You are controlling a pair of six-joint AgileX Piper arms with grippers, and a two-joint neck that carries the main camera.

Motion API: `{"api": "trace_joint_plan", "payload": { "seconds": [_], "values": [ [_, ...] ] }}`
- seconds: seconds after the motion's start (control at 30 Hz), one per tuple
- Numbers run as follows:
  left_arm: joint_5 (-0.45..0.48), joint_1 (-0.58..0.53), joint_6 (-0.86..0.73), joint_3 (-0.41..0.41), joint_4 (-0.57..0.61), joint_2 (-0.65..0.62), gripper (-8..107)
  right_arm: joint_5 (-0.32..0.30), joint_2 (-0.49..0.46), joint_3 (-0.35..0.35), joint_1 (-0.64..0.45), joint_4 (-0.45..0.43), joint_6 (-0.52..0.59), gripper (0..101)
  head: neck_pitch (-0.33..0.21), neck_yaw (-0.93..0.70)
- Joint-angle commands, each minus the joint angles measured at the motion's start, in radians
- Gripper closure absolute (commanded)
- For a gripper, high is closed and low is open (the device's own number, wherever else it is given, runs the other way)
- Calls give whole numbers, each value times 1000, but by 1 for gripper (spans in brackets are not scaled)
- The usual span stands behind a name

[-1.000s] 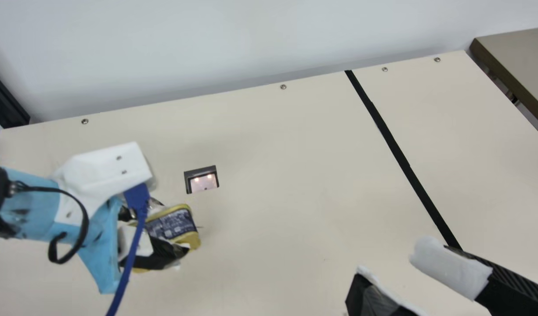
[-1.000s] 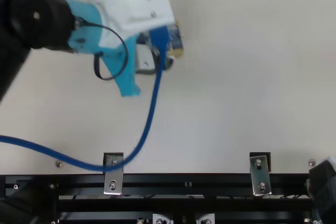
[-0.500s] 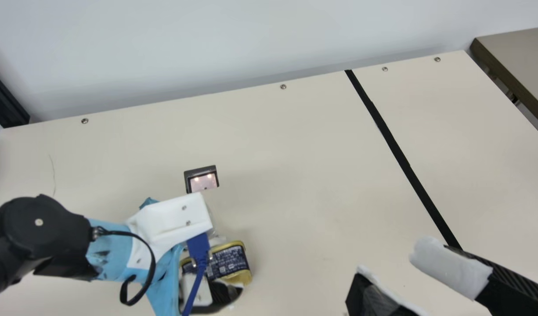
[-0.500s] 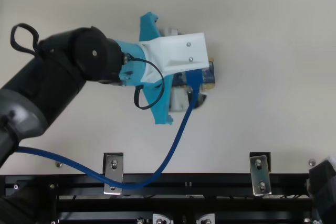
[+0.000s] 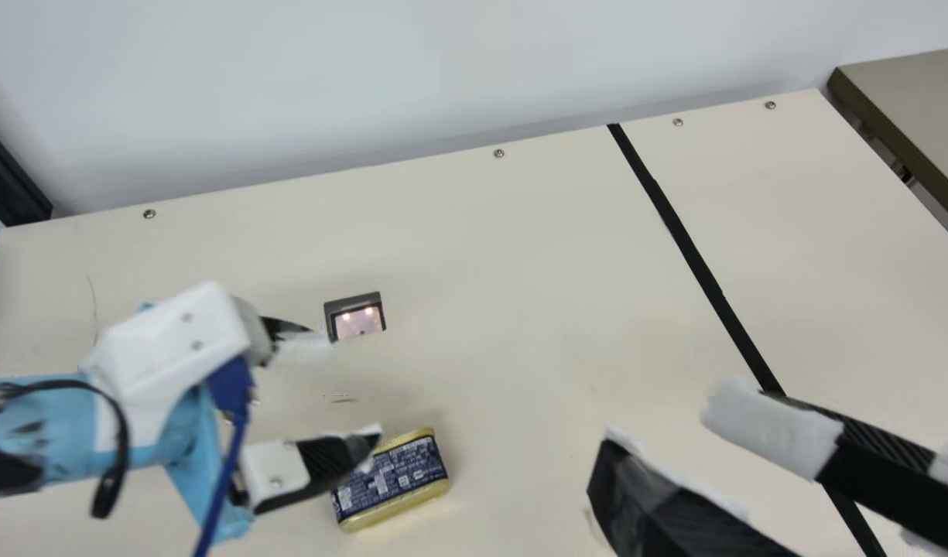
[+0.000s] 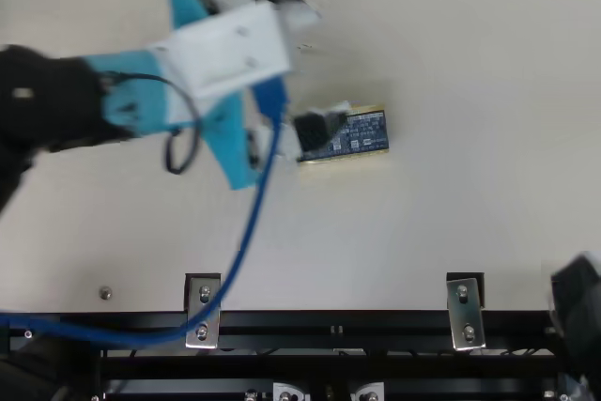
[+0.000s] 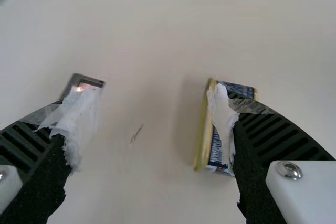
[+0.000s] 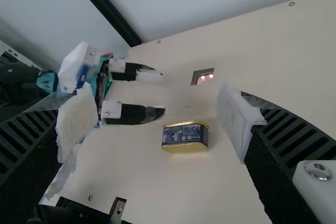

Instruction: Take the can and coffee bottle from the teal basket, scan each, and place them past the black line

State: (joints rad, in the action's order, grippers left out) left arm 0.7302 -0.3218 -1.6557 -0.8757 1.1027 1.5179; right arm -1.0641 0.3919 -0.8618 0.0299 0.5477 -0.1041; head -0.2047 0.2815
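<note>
The navy-and-gold metal can (image 5: pixel 396 476) is lying on the cream surface (image 5: pixel 520 325). The black-fingered left gripper (image 5: pixel 346 394) is standing open close by; it should be clearing the can without nudging it, so the matching right gripper (image 5: pixel 667 429), also gaping, can be straddling it squarely.

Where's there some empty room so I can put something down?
There's bare table between the scanner and the black line, and more on the line's other side. It's crowded by the can, where the left gripper has its jaws open, and around the right gripper, near the line's closer end.
</note>
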Motion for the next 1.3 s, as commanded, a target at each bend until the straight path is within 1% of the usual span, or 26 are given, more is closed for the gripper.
{"api": "trace_joint_plan", "payload": {
  "seconds": [0.0,0.13,0.2,0.23,0.27,0.33,0.43,0.47,0.5,0.57,0.7,0.8,0.9,1.0,1.17,1.27],
  "values": [
    [-25,83,-60,27,58,-52,9,52,61,6,49,-9,9,0,0,9],
    [-77,169,-174,87,163,-126,9,126,169,21,125,-12,36,0,0,9],
    [-133,199,-219,124,213,-164,9,154,221,31,148,-9,53,0,0,9],
    [-166,208,-215,142,221,-174,9,168,240,34,150,-2,59,0,0,9],
    [-113,185,-189,114,184,-155,9,148,192,33,143,-9,55,0,0,9],
    [-154,208,-216,139,216,-173,9,169,231,34,150,-4,59,0,0,9],
    [-165,207,-218,142,220,-173,9,175,243,34,150,-9,59,0,0,9],
    [-167,196,-155,124,173,-186,9,175,244,34,147,-4,63,0,0,9],
    [-179,193,-164,124,176,-190,9,173,251,33,151,-10,64,0,0,9],
    [-222,179,-179,124,175,-206,9,162,282,27,161,-31,75,0,0,9],
    [-341,147,-232,137,179,-264,9,126,390,12,207,-76,127,0,0,9],
    [-418,140,-301,158,204,-312,9,92,490,-8,235,-93,194,0,0,9],
    [-484,145,-371,181,227,-363,9,57,590,-36,244,-92,282,0,0,9],
    [-533,160,-434,210,241,-419,9,23,691,-74,237,-86,385,0,0,9],
    [-603,168,-439,268,179,-519,9,-17,840,-151,232,-97,525,0,0,9],
    [-618,177,-421,317,160,-559,9,-31,917,-201,246,-109,585,0,0,9]
  ]
}}
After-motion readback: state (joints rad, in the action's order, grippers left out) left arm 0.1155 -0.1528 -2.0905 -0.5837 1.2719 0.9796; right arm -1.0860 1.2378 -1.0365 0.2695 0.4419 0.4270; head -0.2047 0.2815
